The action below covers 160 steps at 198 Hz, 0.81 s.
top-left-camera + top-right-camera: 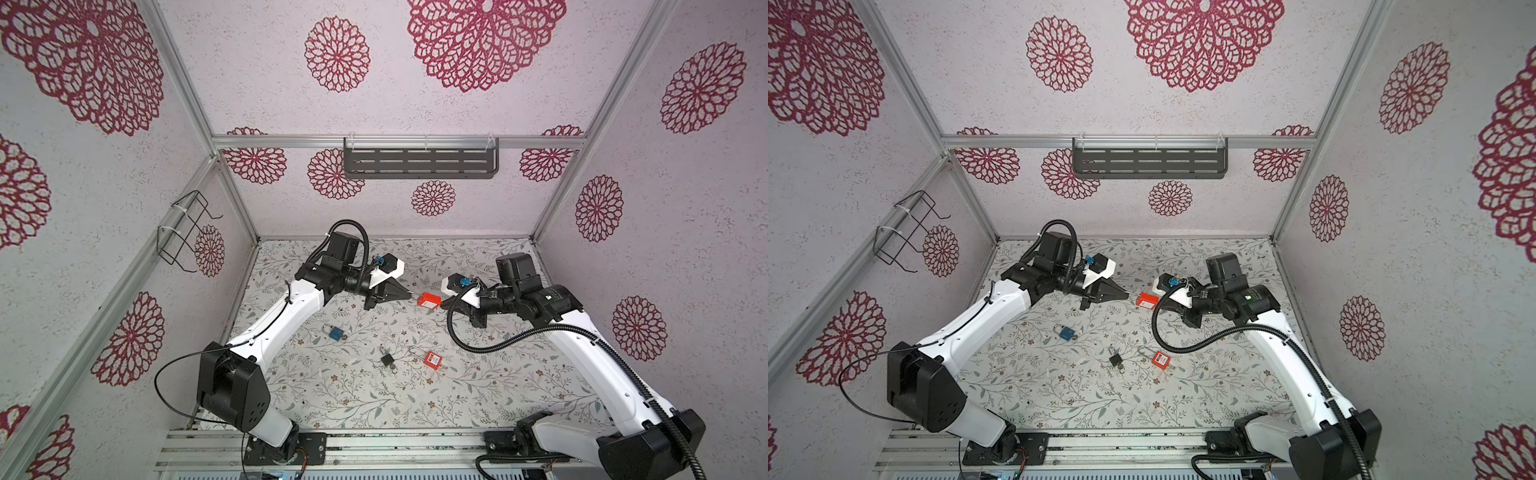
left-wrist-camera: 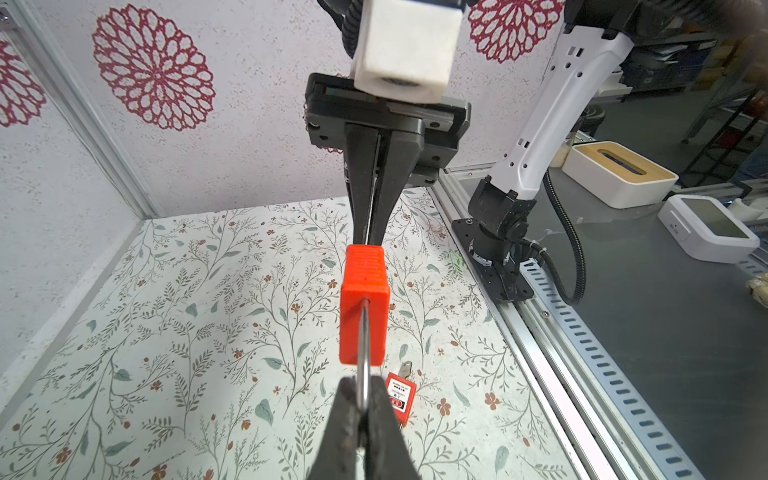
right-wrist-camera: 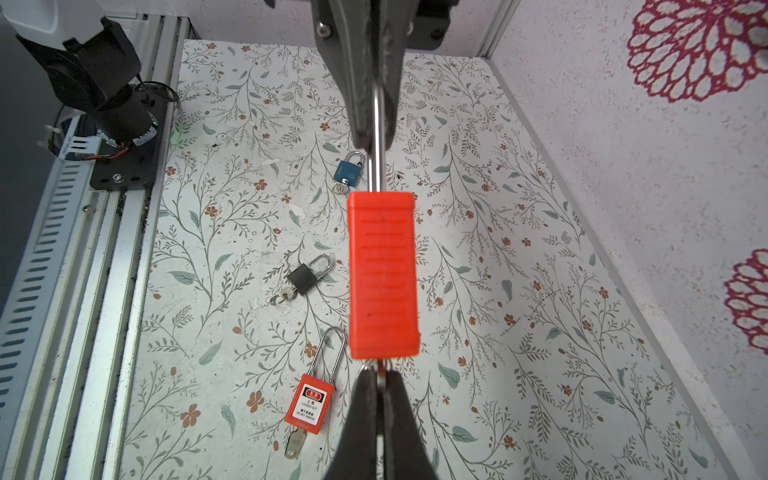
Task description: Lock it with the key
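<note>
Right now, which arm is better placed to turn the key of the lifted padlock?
Right. The right gripper is shut on the key at the base of the lifted red padlock; the left gripper pinches its shackle.

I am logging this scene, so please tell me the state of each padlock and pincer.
held red padlock, lifted between both pincers
left pincer, shut on its shackle
right pincer, shut at its bottom end
blue padlock, lying flat
black padlock, lying flat
second red padlock, lying flat, key in it
</note>
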{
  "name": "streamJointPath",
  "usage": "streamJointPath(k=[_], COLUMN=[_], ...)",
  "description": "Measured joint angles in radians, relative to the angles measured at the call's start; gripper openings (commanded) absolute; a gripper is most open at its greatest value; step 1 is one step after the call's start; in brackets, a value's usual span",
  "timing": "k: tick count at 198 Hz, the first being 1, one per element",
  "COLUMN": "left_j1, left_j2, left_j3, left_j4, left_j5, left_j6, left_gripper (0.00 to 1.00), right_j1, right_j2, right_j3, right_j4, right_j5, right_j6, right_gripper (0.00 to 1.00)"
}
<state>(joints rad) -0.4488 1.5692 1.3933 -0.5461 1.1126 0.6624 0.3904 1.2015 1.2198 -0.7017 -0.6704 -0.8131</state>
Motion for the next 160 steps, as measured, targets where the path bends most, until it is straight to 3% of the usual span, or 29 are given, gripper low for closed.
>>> streamJointPath(k=[160], left_j1=[0.003], left_j2=[0.0], left_j3=[0.01], left_j4=[-0.057], left_j5=[0.002], left_j6=[0.033], left_gripper=[0.0], right_j1=[0.006], right_j2=[-0.008], right_j3=[-0.02], right_j4=[0.008], right_j5=[-0.011], right_j6=[-0.007], right_gripper=[0.0])
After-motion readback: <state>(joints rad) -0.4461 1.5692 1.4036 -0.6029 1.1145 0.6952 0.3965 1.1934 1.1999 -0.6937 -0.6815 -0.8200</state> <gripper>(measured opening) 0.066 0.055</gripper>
